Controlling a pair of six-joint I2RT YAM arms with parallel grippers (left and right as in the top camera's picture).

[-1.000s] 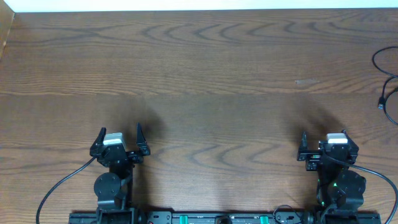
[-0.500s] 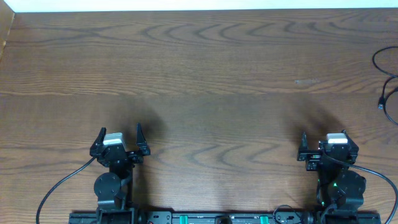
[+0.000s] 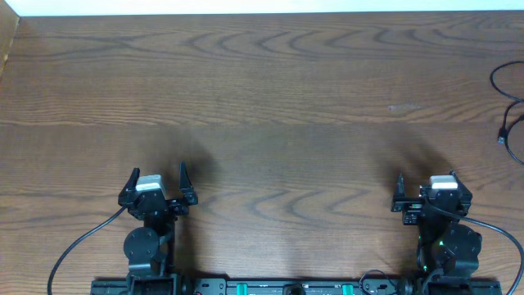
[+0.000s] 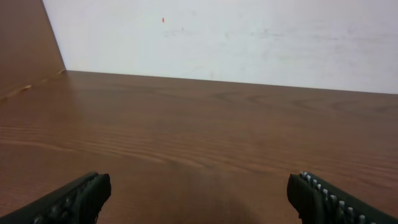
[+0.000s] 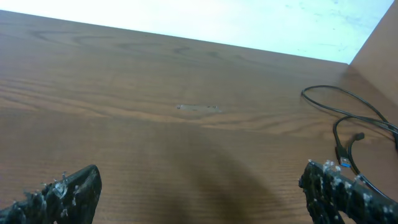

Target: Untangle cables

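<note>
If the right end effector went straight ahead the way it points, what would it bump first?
Probably nothing soon: ahead of the open right end effector lies only bare brown wooden table up to the white wall. The thin black cables lie off to its right, outside that line.

Blk cables (image 3: 501,138) — table (image 3: 286,98) brn w/ woodgrain.

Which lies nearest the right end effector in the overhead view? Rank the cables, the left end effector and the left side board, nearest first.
1. cables, at the right edge of the view, beyond the right end effector.
2. left end effector, level with it, well to the left.
3. left side board, at the far-left corner.
</note>
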